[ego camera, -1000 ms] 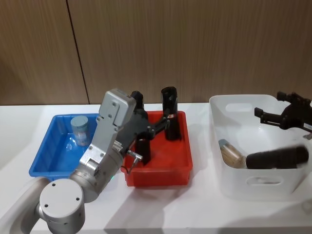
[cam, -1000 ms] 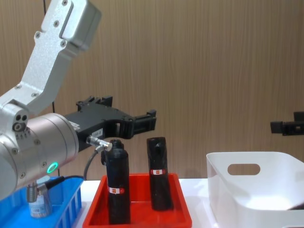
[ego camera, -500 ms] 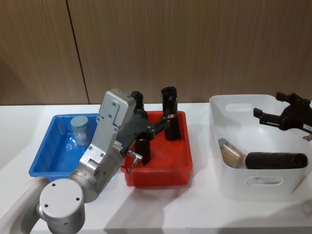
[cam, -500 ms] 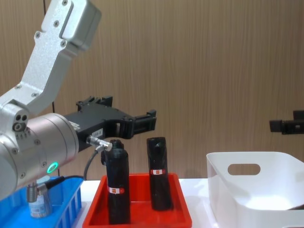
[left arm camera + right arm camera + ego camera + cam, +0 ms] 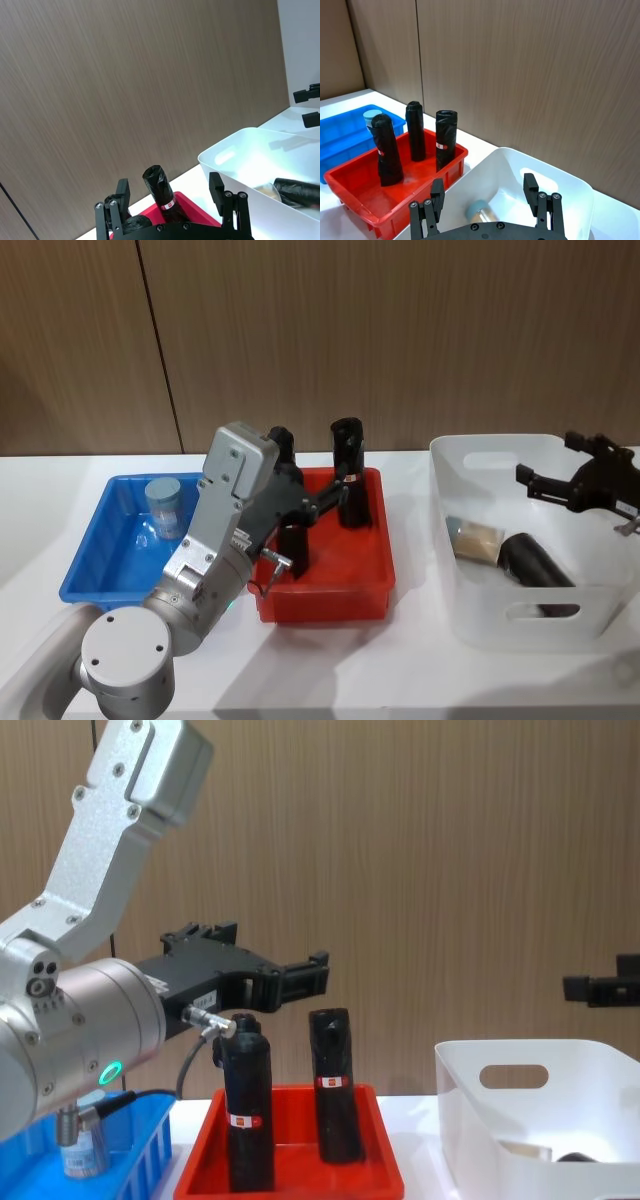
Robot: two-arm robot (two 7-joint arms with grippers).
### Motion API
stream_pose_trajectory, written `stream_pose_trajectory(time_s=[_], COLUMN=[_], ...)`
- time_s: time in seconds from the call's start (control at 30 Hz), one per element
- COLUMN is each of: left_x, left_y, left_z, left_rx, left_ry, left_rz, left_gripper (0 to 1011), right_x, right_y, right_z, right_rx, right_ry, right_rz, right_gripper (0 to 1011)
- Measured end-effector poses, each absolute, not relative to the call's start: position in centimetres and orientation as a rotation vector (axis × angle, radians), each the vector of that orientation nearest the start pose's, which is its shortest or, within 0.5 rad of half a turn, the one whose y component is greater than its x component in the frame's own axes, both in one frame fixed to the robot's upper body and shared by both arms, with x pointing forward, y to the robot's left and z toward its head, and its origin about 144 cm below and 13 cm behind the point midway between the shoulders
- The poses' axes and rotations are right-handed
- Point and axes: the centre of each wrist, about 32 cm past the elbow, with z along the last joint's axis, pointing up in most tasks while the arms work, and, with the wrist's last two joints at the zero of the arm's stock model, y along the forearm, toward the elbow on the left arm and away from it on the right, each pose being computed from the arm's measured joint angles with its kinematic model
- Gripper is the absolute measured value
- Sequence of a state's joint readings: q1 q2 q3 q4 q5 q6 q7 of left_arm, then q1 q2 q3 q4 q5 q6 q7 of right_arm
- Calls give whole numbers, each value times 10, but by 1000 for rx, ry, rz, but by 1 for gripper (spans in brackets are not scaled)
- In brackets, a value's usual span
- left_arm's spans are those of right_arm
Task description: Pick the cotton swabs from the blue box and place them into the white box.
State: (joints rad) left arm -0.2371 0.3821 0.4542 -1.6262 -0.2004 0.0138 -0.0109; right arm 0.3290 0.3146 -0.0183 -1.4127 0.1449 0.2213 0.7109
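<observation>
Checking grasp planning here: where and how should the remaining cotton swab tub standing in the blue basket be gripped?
Grip the small clear cylindrical tub with the pale blue lid across its round side wall, just below the lid, coming straight down from above. It stands upright near the far end of the bright blue slotted plastic basket, so its top is free while the basket walls hinder a sideways approach.
</observation>
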Motion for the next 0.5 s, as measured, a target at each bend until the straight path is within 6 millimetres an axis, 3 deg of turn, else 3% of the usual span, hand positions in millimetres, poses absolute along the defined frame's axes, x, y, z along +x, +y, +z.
stream_pose_trajectory(time_s=[0.5], left_x=[492], left_y=[198], left_z=[1204], left_rx=[61], left_ry=[-268], left_rz=[1124], left_gripper=[1004], right_x=[517], right_y=[-301], right_z=[1212], right_rx=[-135], right_ry=[-69], right_rz=[-1016], right_gripper=[1002])
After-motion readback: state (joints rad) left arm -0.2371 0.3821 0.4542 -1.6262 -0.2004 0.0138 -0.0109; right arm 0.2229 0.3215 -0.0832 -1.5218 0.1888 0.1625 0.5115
